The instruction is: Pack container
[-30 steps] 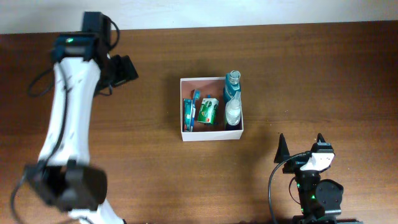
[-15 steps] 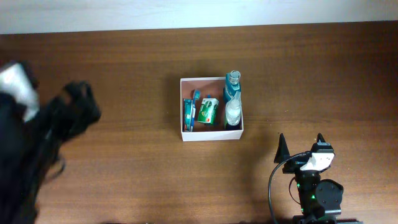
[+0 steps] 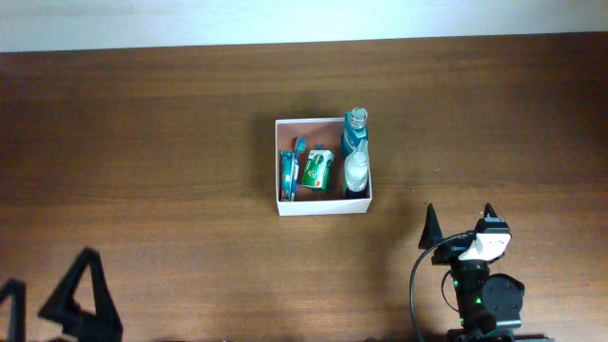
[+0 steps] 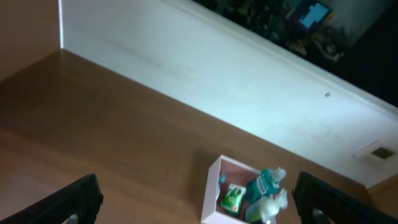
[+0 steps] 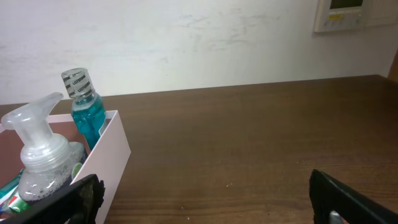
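Bottles and small packs sit inside the container (image 3: 323,208). It rests near the middle of the worktop (image 3: 171,142), a little closer to the far edge than the near edge. A blue bottle (image 3: 355,133) and a clear pump bottle (image 3: 355,171) are along its right wall. A green pack (image 3: 318,169) is in the middle. A thin blue and red pack (image 3: 289,175) is by the left wall. The left end effector (image 3: 43,302) is at the near left corner, wide open with nothing in it. The right end effector (image 3: 460,224) is by the near edge, toward the right corner, also wide open and holding nothing. Both are well apart from the container.
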